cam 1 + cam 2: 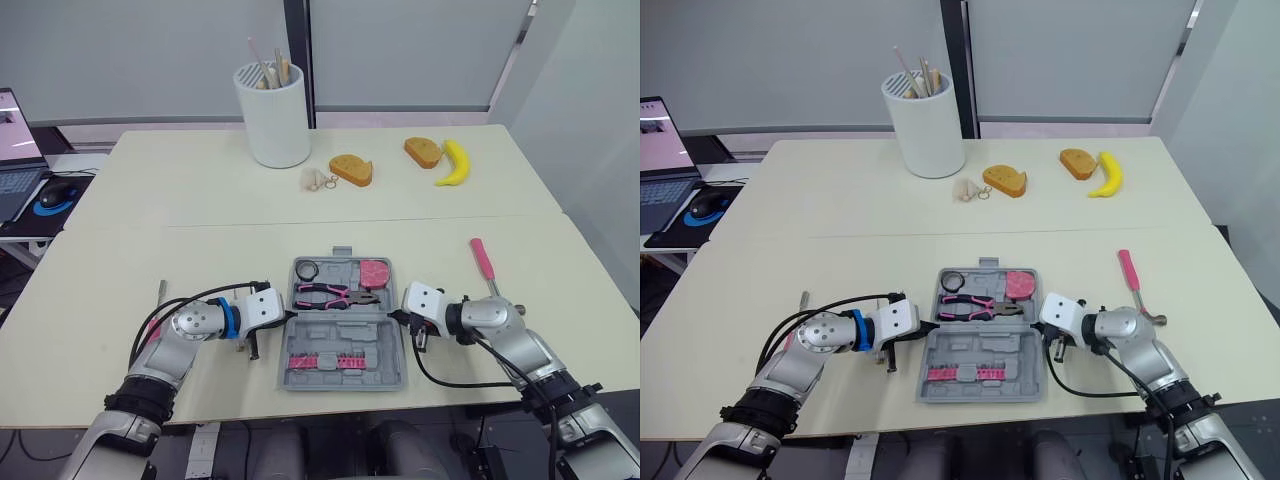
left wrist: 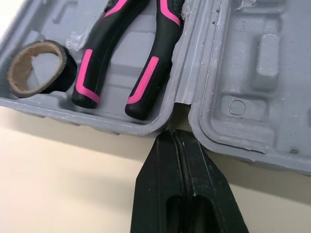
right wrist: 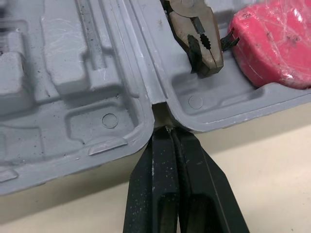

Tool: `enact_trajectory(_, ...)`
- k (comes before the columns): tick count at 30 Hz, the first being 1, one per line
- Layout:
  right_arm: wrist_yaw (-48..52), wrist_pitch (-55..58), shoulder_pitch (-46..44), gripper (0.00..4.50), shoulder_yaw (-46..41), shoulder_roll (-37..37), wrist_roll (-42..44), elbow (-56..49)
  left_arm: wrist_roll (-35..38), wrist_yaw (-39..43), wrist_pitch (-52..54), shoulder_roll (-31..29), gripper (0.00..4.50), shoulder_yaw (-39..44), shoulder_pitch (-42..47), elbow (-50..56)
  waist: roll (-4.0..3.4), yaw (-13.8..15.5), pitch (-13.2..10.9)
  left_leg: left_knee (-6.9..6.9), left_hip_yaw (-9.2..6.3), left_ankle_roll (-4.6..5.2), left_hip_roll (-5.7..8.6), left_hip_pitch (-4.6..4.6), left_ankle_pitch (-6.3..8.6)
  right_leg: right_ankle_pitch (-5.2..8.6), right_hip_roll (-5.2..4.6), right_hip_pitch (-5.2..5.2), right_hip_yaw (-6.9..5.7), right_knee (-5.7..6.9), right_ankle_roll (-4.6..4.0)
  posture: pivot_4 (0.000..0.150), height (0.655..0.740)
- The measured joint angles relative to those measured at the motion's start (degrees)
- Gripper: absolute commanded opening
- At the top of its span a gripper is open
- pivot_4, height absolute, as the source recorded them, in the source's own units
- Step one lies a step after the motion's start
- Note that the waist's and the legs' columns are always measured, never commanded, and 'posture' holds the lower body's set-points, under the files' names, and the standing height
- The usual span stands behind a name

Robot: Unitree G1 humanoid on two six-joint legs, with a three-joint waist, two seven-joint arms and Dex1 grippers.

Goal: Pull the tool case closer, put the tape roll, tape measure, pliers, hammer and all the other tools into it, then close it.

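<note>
While tool case [image 1: 385,340] lies open at lower centre, left end effector [image 2: 174,137] and right end effector [image 3: 168,131], both closed empty, sit at hinge ends; pliers [image 1: 335,293], tape roll [image 1: 305,269], tape measure [image 1: 375,271] inside; hammer [image 1: 484,262] right of case.

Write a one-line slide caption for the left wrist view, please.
Shut left pincer at the hinge edge of the open grey tool case, with black tape roll and pink-handled pliers stowed inside.

The tool case [image 1: 340,380] lies open at the table's [image 1: 200,200] 6 o'clock edge. In its far half, the tape roll [image 1: 305,269] sits at 10 o'clock, the tape measure [image 1: 376,272] at 2 and the pliers [image 1: 335,295] just before them. The hammer [image 1: 484,264] lies on the table at the case's 3 o'clock.
</note>
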State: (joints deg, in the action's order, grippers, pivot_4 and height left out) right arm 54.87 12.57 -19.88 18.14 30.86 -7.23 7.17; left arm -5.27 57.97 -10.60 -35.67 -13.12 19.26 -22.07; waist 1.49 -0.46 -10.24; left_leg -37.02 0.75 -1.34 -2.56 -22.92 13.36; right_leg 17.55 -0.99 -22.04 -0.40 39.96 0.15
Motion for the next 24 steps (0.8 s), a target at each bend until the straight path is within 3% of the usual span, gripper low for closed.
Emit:
enact_trajectory(8, 0.0, 0.3, 5.3, 0.00, -5.1, 7.0, 1.9, -6.9, 3.5, 3.2, 0.0, -5.3, 0.01, 2.8, 0.0, -1.5, 0.04, 0.1, 0.0, 0.02, -0.01, 0.00, 0.00, -0.10, 0.00, 0.01, -0.01, -0.07, -0.03, -0.04, 0.00, 0.150, 0.7303)
enact_trajectory(12, -1.4, 1.8, 8.9, 0.00, -13.1, 9.8, 5.6, -14.4, 12.1, 5.2, 3.9, -8.2, 0.01, 11.4, -2.8, 2.0, 0.03, -0.2, 0.0, 0.03, 0.03, -0.01, -0.02, -0.10, 0.00, 0.01, -0.05, -0.10, 0.00, -0.04, 0.00, 0.150, 0.7303)
enact_trajectory(15, -2.6, 3.7, 13.1, 0.00, -21.2, 12.7, 8.7, -19.3, 19.2, 3.8, 11.0, -9.7, 0.59, 19.6, -7.1, 5.7, 0.04, -0.2, 0.0, 0.04, -0.03, -0.01, -0.02, -0.09, 0.01, 0.01, -0.07, -0.05, -0.01, -0.08, 0.01, 0.150, 0.7303)
enact_trajectory(24, -1.7, 8.8, 28.5, 1.96, -39.3, 17.6, 15.5, -22.8, 28.0, -2.8, 26.2, -13.2, 3.54, 41.3, -23.7, 4.4, 0.06, -0.8, 0.0, 0.07, 0.02, -0.01, -0.05, -0.01, 0.01, 0.04, -0.16, 0.00, 0.06, -0.11, 0.04, 0.150, 0.7303)
